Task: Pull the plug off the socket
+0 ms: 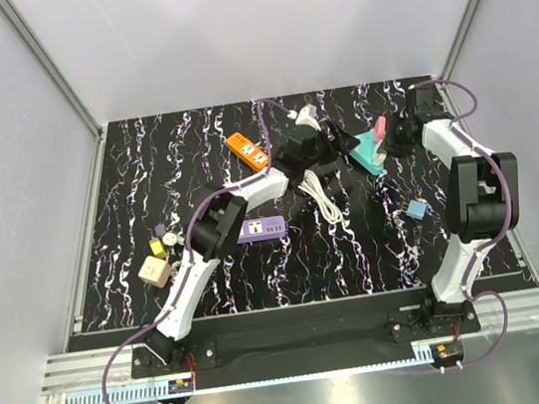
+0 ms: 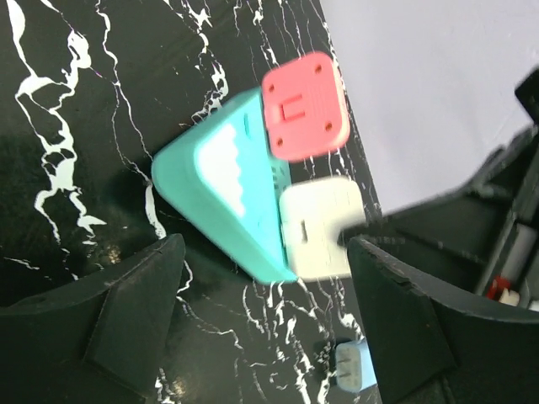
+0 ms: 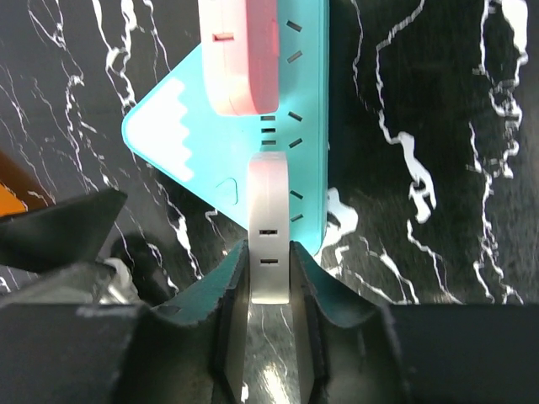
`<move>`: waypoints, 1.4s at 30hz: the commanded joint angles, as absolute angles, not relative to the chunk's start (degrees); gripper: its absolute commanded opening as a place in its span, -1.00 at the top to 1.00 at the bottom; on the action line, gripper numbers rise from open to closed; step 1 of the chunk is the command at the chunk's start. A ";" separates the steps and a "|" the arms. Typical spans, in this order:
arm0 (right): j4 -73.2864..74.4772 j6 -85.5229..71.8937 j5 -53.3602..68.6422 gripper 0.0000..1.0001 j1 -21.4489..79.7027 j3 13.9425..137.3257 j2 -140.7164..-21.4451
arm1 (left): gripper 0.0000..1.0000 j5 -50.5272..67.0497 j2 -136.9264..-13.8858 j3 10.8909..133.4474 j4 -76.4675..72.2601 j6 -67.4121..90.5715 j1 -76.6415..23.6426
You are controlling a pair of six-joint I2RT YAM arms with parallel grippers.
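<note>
A teal triangular socket block (image 3: 189, 126) lies on the black marbled table, and it also shows in the top view (image 1: 369, 153). A pink plug (image 3: 238, 59) and a white plug (image 3: 269, 210) are both seated in it. My right gripper (image 3: 269, 257) is shut on the white plug, one finger on each flat side. My left gripper (image 2: 265, 328) is open and empty, hovering just short of the socket (image 2: 219, 185) on its left. From there I see the pink plug (image 2: 305, 105) and the white plug (image 2: 320, 223). In the top view the left gripper (image 1: 339, 142) and the right gripper (image 1: 396, 136) flank the socket.
An orange power strip (image 1: 247, 151), a purple power strip (image 1: 260, 228) and a coiled white cable (image 1: 324, 194) lie left of the socket. A small blue adapter (image 1: 415, 211) lies in front of it. A beige cube (image 1: 153, 271) and small adapters (image 1: 162, 243) sit at the left.
</note>
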State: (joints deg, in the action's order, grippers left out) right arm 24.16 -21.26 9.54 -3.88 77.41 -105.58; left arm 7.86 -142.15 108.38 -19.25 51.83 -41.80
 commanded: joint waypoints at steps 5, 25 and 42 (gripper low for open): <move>23.03 -21.89 10.20 0.27 -3.43 75.59 -101.51 | -0.58 4.84 -144.40 113.20 -18.39 56.42 -42.36; 24.43 -21.88 7.65 -0.43 -3.43 74.36 -95.54 | -0.50 5.45 -150.29 115.75 -20.13 65.39 -43.50; 25.05 -21.27 6.68 -0.43 -3.43 73.74 -93.34 | -0.40 1.58 -156.17 120.05 -21.18 73.82 -45.61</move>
